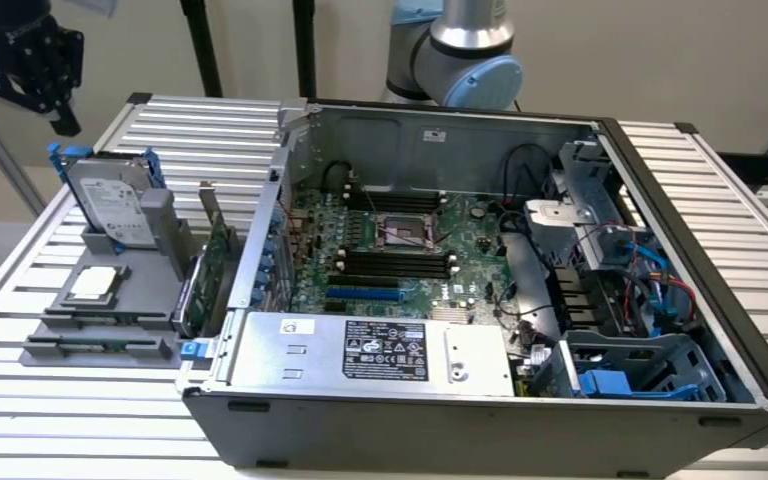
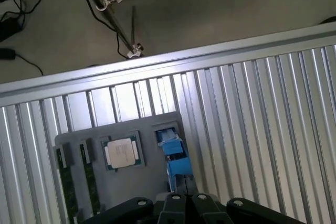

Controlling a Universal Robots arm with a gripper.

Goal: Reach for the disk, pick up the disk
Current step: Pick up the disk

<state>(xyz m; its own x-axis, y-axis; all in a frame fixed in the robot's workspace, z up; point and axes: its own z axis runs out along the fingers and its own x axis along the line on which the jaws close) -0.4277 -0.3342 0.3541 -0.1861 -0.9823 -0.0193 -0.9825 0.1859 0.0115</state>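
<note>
Exterior view: the hand (image 1: 53, 100), pressed together and holding nothing, is hovering high above the upright disk (image 1: 111, 195), likely needing to part and straddle its flat faces.

On the tabletop (image 1: 77, 420), toward the exterior view's right: open computer case (image 1: 464, 415). Inside it, motherboard (image 1: 398, 250) in the middle, power supply box (image 1: 357, 350) along the near wall. Just beside the case, on the exterior view's left: holder (image 1: 57, 325). At its far end, disk (image 1: 115, 200) standing upright on edge; nearer, chip (image 1: 96, 283) lying flat; nearest, memory sticks (image 1: 97, 347) in slots. Above and beyond the disk, well apart from it: end effector (image 1: 37, 65).
</note>
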